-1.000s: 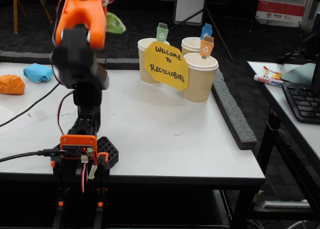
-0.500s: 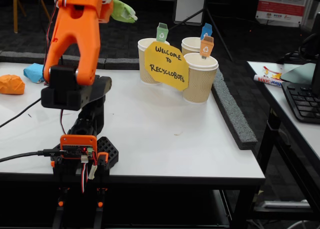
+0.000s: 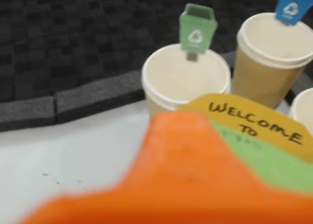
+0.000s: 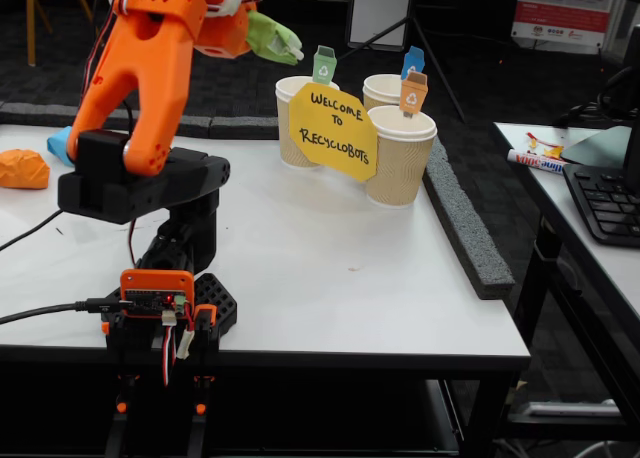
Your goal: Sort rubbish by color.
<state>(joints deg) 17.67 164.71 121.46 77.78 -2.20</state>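
I have the pincer (image 4: 285,40) clamped on the pale green wad (image 4: 272,36), held in the air just short of the green-tagged cup (image 4: 296,123), so next I judge it needs carrying over that rim before letting go.

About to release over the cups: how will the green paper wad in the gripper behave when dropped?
The green wad looks crumpled and lumpy, so it is probably light and soft and may cling briefly to the gripper. It should not roll much. The green-tagged cup looks empty, so a bump might tip it.
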